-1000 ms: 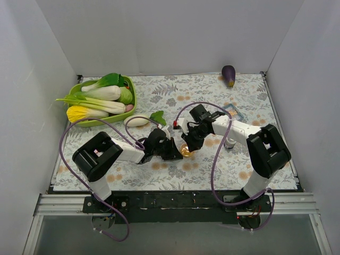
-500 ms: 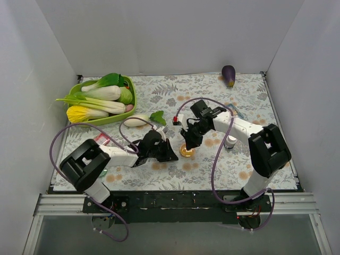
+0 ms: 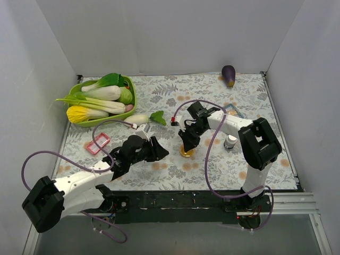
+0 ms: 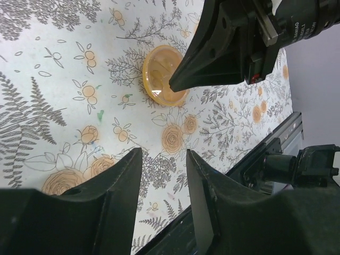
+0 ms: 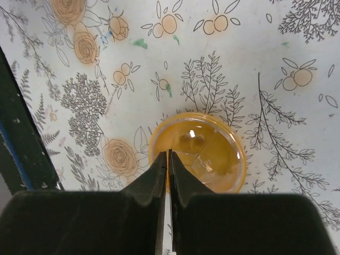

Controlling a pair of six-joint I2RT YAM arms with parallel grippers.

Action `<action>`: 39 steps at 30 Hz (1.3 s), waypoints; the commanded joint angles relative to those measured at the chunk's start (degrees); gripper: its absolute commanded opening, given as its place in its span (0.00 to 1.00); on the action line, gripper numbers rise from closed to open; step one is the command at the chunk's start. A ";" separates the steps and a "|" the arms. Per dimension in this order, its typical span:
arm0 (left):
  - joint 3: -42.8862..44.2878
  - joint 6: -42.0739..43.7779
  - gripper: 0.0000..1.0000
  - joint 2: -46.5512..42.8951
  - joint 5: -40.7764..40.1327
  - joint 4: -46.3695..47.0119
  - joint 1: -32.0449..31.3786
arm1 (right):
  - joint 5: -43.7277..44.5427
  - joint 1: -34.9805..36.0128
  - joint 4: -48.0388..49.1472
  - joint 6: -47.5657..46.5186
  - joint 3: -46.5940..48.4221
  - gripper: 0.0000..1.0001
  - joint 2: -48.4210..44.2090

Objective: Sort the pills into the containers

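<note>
Amber-orange dish (image 3: 186,153) sits flat on the floral cloth (image 3: 212,170). Your right gripper (image 5: 168,154) hangs directly above the dish, fingers pressed together, their tips over its rim. Whether a pill is pinched between them, you cannot tell. Your left gripper (image 4: 162,154) hangs raised above the cloth, near the dish on its left and not touching it, fingers spread wide and holding nothing.

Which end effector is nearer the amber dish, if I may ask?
Right. The right end effector is at the rim of the amber dish; the left end effector hangs apart, to its left.
</note>
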 commanded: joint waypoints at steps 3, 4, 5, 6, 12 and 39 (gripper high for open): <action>-1.33 1.01 0.40 -7.68 -6.34 -7.87 0.54 | 3.14 -0.05 0.15 0.78 0.44 0.11 2.51; -1.50 1.10 0.41 -8.21 -6.68 -8.74 0.54 | 2.53 -0.05 -0.02 0.35 0.70 0.11 2.25; -1.42 1.02 0.41 -9.00 -6.86 -9.18 0.54 | 1.83 -0.13 -0.72 -0.18 1.40 0.11 1.99; -1.42 1.01 0.45 -10.23 -7.04 -9.71 0.54 | -0.09 -0.05 -1.33 -0.97 1.93 0.11 1.55; 0.43 3.38 0.63 -17.77 -10.20 -15.16 0.54 | -2.67 0.22 -5.21 -8.17 6.51 0.42 -3.81; 4.56 4.00 0.73 -32.04 -17.94 -31.60 0.63 | 15.97 15.60 12.73 -34.45 -11.08 0.79 -9.10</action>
